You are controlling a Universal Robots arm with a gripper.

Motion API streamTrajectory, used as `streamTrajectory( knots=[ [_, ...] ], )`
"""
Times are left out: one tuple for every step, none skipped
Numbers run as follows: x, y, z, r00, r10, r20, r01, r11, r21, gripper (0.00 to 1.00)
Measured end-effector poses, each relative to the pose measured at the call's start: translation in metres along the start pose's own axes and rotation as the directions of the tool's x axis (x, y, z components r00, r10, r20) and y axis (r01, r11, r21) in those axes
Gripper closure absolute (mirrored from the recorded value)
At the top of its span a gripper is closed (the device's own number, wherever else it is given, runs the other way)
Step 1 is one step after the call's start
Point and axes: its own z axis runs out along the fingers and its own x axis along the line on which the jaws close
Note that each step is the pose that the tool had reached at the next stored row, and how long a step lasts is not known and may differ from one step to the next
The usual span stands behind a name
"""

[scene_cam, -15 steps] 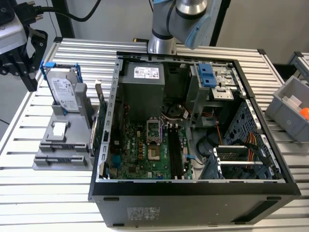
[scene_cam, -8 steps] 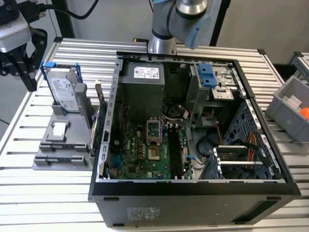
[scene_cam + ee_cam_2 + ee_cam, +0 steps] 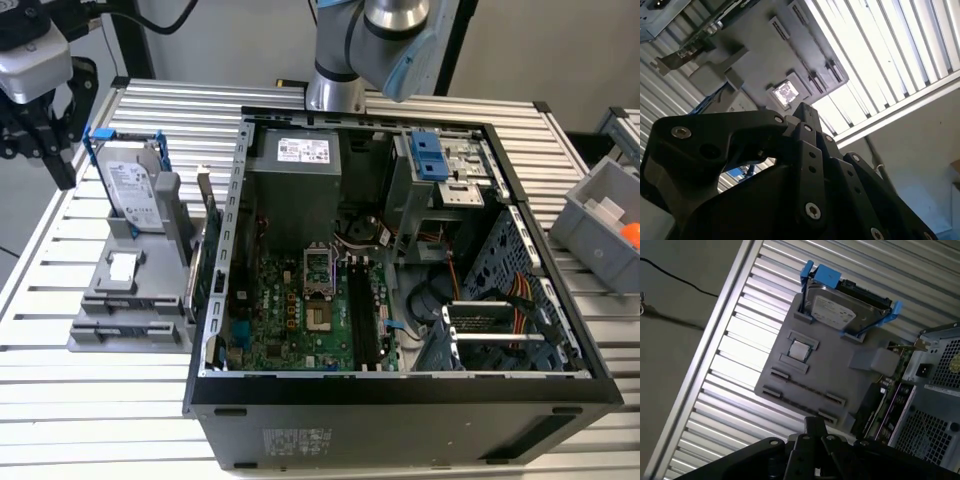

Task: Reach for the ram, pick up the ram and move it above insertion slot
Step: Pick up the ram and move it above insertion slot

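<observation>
The ram (image 3: 196, 278) is a thin stick standing on edge in low brackets at the front of a grey holder (image 3: 120, 310), just outside the open computer case. My gripper (image 3: 38, 165) hangs at the exterior view's far left, above and to the left of the holder, well apart from the ram. It is closed with nothing between its fingers. The insertion slot (image 3: 360, 318) is one of the long black slots on the green motherboard inside the case. In the first wrist view the holder (image 3: 830, 375) lies below the gripper's black body.
A hard drive (image 3: 135, 185) in a blue caddy stands at the holder's far end. An expansion card (image 3: 212, 240) stands between the ram and the case wall (image 3: 235, 250). The arm's base (image 3: 345, 60) stands behind the case. A grey bin (image 3: 600, 225) sits at the right.
</observation>
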Motion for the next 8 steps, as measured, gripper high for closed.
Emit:
streamTrajectory(
  knots=[
    [0.0000, 0.0000, 0.0000, 0.9999, -0.013, -0.0006, 0.013, 0.9999, -0.0003, 1.00],
    [0.0000, 0.0000, 0.0000, 0.9996, -0.027, -0.0013, 0.027, 0.9996, -0.0005, 1.00],
    [0.0000, 0.0000, 0.0000, 0.9992, -0.041, -0.0020, 0.041, 0.9992, -0.0008, 1.00],
    [0.0000, 0.0000, 0.0000, 0.9986, -0.053, -0.0026, 0.053, 0.9986, -0.0010, 1.00],
    [0.0000, 0.0000, 0.0000, 0.9978, -0.066, -0.0032, 0.066, 0.9978, -0.0013, 1.00],
    [0.0000, 0.0000, 0.0000, 0.9970, -0.078, -0.0037, 0.078, 0.9970, -0.0015, 1.00],
    [0.0000, 0.0000, 0.0000, 0.9959, -0.091, -0.0043, 0.091, 0.9959, -0.0019, 1.00],
    [0.0000, 0.0000, 0.0000, 0.9947, -0.103, -0.0049, 0.103, 0.9947, -0.0021, 1.00]
  ],
)
